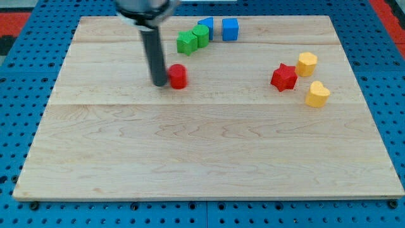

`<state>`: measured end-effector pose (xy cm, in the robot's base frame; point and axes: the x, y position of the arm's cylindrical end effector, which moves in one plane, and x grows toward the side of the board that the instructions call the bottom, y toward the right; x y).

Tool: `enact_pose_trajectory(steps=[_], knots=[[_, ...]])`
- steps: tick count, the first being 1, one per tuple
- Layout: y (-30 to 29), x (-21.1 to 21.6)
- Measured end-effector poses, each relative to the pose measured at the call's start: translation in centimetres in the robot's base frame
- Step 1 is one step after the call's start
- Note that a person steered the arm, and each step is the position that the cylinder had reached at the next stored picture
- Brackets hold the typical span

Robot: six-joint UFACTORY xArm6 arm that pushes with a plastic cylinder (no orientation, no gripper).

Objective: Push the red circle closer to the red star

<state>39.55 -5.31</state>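
Note:
The red circle (178, 76) lies on the wooden board in the upper left-middle. My tip (159, 83) stands right at its left side, touching or almost touching it. The red star (284, 77) lies far to the view's right of the circle, at about the same height in the view. The rod rises from the tip toward the view's top, where the arm's dark end shows.
A yellow hexagon (307, 63) and a yellow heart-like block (317, 94) flank the red star on its right. Two green blocks (186, 42) (201, 34) and two blue blocks (206, 26) (230, 29) cluster at the board's top. Blue pegboard (25, 76) surrounds the board.

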Motion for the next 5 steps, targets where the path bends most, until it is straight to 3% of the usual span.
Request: enact_pose_trajectory(steps=[1,2,4,5], knots=[[5.6,0.1],[-1.3,-2.8],[13.3,-1.2],[13.1,0.9]])
